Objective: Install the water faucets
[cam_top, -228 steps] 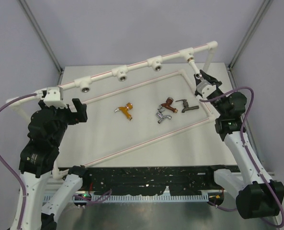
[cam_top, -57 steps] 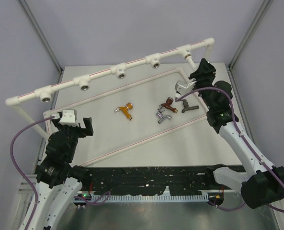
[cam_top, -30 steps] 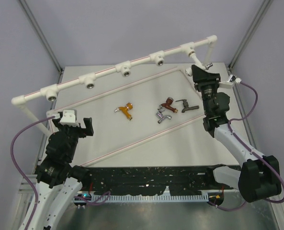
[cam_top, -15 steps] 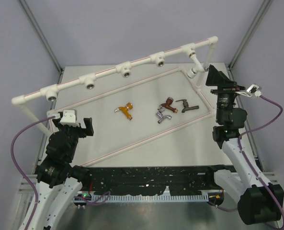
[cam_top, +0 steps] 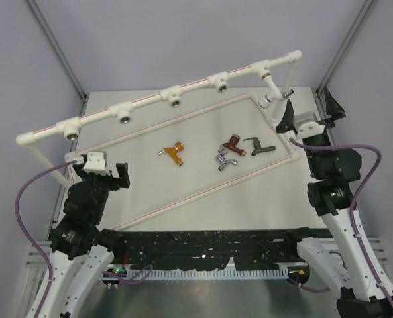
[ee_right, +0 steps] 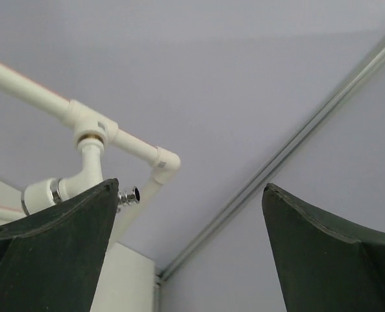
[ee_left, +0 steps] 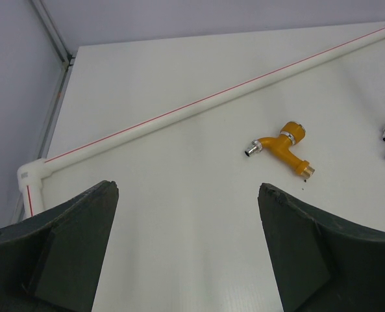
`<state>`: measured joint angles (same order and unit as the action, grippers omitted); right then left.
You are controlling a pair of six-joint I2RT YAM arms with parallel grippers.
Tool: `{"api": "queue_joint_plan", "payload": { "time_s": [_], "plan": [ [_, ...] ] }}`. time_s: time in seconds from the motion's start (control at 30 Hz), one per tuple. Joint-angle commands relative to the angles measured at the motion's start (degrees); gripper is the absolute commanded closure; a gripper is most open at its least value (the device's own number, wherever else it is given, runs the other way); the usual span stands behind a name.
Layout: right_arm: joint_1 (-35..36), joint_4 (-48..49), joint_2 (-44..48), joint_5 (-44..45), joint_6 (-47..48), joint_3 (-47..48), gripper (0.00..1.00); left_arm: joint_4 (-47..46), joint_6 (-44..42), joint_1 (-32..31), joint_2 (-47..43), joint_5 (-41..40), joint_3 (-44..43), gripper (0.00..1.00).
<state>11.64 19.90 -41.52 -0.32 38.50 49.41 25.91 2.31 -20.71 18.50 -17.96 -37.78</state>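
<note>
5 water faucets, small taps with spout and lever handle.

- White faucet (cam_top: 270, 93): on the right-end tee of the raised pipe frame (cam_top: 150, 101), its long axis slanting down from the tee, with a small metal tip at the low end.
- Orange-gold faucet (cam_top: 175, 153): flat on the table (cam_top: 203, 185) mid-field, long axis diagonal, metal end pointing left.
- Copper-brown faucet (cam_top: 234, 143), chrome faucet (cam_top: 226, 161) and dark bronze-grey faucet (cam_top: 259, 146): lying close together right of the orange-gold one.
- Left gripper (ee_left: 186, 192): jaws wide, holding nothing, at the near-left.
- Right gripper (ee_right: 189, 188): jaws wide, holding nothing, just beside the white faucet.
</note>
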Motion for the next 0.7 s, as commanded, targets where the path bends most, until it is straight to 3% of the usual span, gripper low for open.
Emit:
{"api": "queue_joint_plan", "payload": {
  "time_s": [0.0,0.17,0.3,0.67],
  "plan": [
    [3.91,-7.86,-0.93,-0.47,34.68,0.96,0.05,-3.32,-0.28,-0.38,0.04,0.47,0.16,0.07],
    [9.54,-10.4,-4.18,7.16,56.47,1.83,0.04,-3.41,-0.2,-0.65,-0.31,0.38,0.16,0.07],
    [11.21,-8.49,-7.08,9.28,64.22,1.39,0.04,-3.41,-0.37,-0.73,-0.48,0.29,0.16,0.07],
    [11.74,-1.9,-19.2,14.81,65.83,4.21,0.03,-3.5,-0.37,-0.82,-1.01,-0.06,0.25,0.07]
  ]
}}
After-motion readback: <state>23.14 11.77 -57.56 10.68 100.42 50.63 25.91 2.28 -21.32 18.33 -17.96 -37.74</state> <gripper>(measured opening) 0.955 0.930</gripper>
